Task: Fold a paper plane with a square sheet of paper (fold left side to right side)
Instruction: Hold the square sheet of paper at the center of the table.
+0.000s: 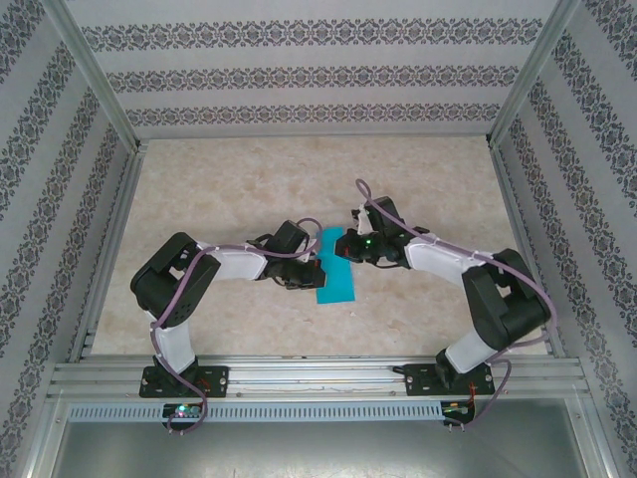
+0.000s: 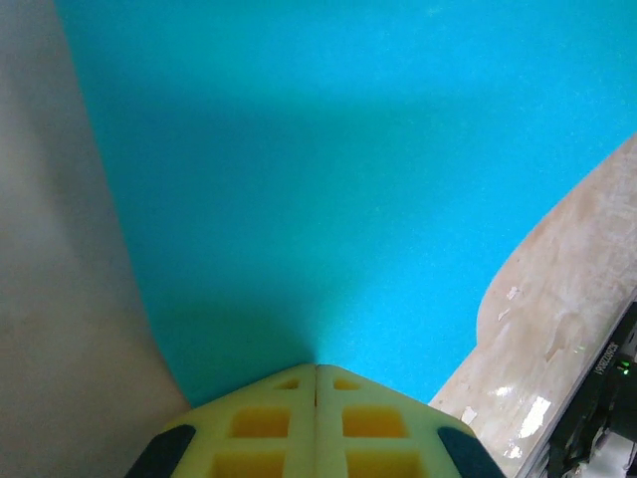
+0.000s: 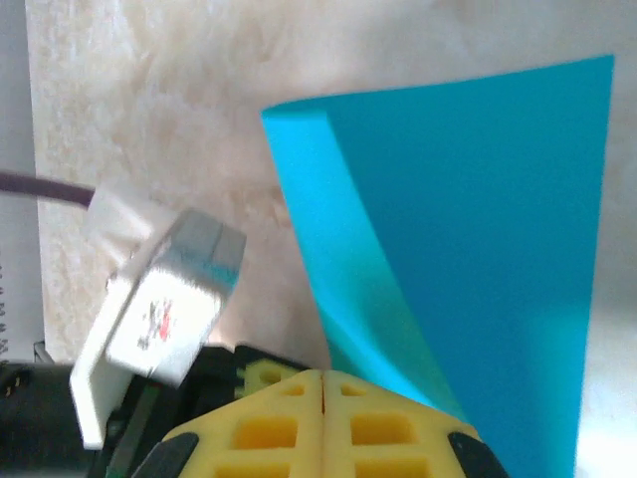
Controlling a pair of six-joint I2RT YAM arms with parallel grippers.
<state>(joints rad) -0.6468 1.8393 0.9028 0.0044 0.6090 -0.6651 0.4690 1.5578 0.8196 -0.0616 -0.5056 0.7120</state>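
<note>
teal sheet of paper [image 1: 335,273], left gripper [image 1: 317,278] at its left edge, right gripper [image 1: 342,245] at its far end, marbled table [image 1: 239,189]

The left arm [image 1: 231,264] and right arm [image 1: 443,261] bend at the elbow and reach inward, wrists close together. The left gripper [image 2: 316,370] has its jaws pressed together, yellow fingers [image 2: 259,423] touching. The right gripper [image 3: 323,376] is likewise closed tight.
</note>
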